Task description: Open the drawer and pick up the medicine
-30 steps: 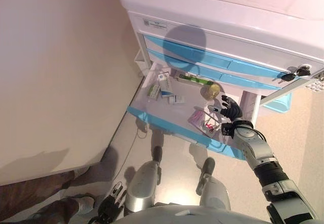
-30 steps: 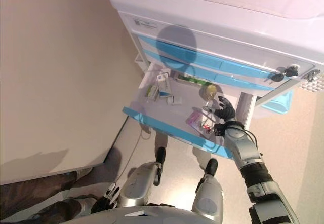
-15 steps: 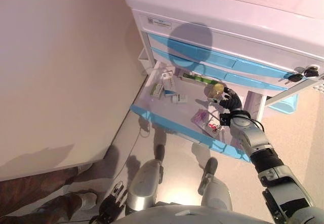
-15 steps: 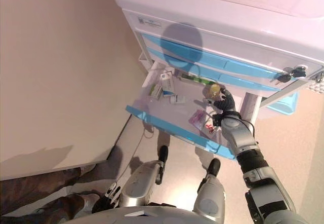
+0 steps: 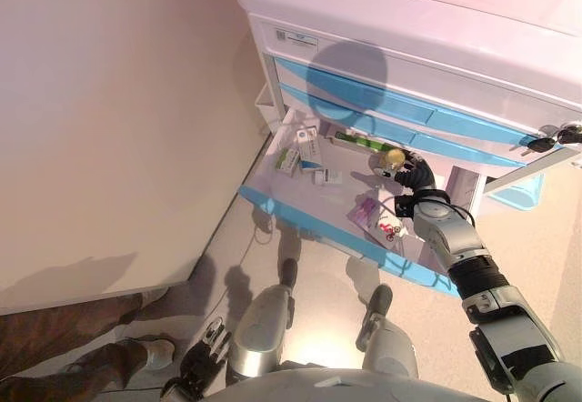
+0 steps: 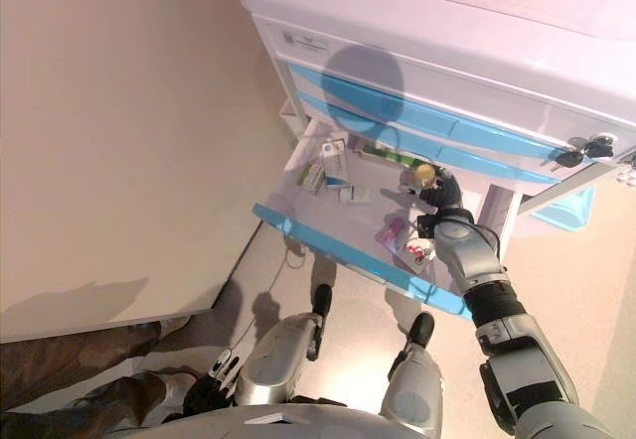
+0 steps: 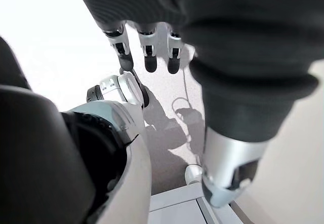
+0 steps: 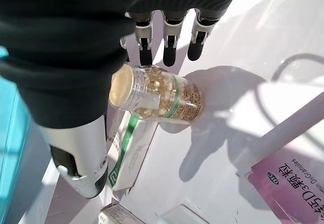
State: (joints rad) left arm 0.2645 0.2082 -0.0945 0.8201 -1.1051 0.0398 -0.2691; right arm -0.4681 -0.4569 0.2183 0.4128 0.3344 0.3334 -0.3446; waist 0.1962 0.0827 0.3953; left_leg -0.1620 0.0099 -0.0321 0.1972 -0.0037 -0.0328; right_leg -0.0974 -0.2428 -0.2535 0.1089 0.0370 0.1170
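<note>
The bottom drawer (image 5: 301,225), white with a blue front, stands pulled out. In it stands a clear bottle of yellow capsules (image 8: 157,100), also the bottle (image 5: 393,158) near the drawer's back right. My right hand (image 5: 416,182) reaches into the drawer right beside it. Its straight fingers (image 8: 172,36) hang over the bottle and the thumb (image 8: 81,153) stands apart on the other side, so the hand is open. My left hand (image 5: 195,370) hangs low by my side, fingers (image 7: 147,51) relaxed, holding nothing.
Several small medicine boxes (image 5: 305,145) lie at the drawer's back left, a green-striped box (image 8: 129,148) beside the bottle, a pink packet (image 5: 366,211) near the front. Above are two closed blue drawers (image 5: 400,106) and keys (image 5: 550,135). A wall runs along the left; a person's legs (image 5: 55,366) show there.
The camera has shifted. My right hand has moved deeper into the drawer, from over the pink packet up to the capsule bottle.
</note>
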